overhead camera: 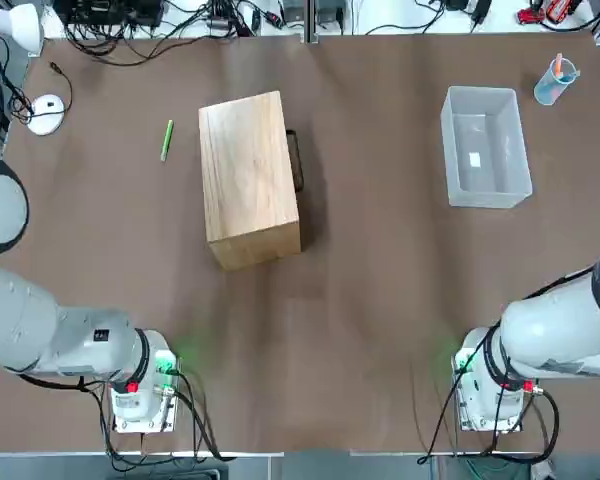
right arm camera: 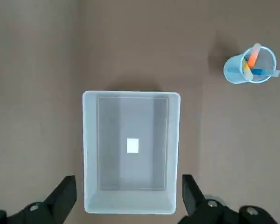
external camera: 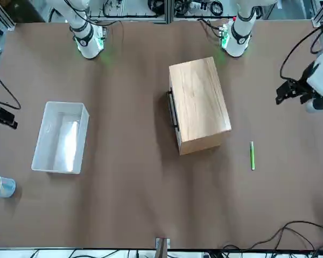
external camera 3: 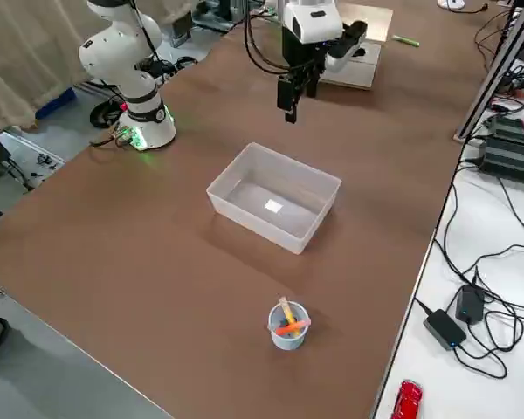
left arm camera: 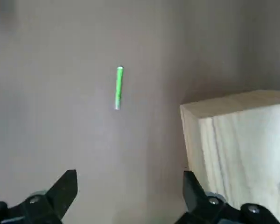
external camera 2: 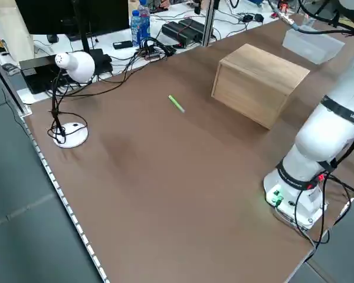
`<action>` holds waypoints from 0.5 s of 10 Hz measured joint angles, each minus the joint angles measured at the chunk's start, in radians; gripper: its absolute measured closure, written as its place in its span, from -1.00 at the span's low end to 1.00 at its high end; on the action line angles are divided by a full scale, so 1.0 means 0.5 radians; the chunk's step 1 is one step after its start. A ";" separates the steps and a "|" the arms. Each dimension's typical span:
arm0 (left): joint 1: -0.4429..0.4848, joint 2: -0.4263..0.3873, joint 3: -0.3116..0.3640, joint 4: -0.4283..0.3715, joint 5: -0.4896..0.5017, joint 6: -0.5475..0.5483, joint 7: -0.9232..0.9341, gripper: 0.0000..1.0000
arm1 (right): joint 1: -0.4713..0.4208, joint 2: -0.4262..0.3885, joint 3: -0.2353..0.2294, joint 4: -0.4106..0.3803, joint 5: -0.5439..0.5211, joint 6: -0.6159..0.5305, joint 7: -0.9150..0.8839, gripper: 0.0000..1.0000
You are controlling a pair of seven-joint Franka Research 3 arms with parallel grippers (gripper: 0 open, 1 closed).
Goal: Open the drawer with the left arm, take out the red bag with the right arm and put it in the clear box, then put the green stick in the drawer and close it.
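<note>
The light-wood box stands left of the table's middle. Its drawer is shut, and the black handle faces the robot's right. The green stick lies on the table to the left of the box, also seen as the green stick in the left wrist view. The clear box sits at the far right with only a white label on its floor. My left gripper hangs open above the table near the wooden box's corner. My right gripper hangs open above the clear box. The red bag is out of view.
A small blue cup holding small items stands beyond the clear box at the far right corner. A white desk lamp with a round base is at the far left. Cables run along the table's far edge.
</note>
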 joint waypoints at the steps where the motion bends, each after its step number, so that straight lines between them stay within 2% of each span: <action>1: -0.007 0.027 -0.111 -0.001 -0.001 0.000 -0.116 -1.00 | 0.020 0.016 0.001 -0.004 0.000 0.001 0.000 -1.00; 5: -0.036 0.230 -0.554 0.024 0.002 0.030 -0.726 -1.00 | 0.073 0.031 -0.001 -0.005 -0.003 0.008 0.022 -1.00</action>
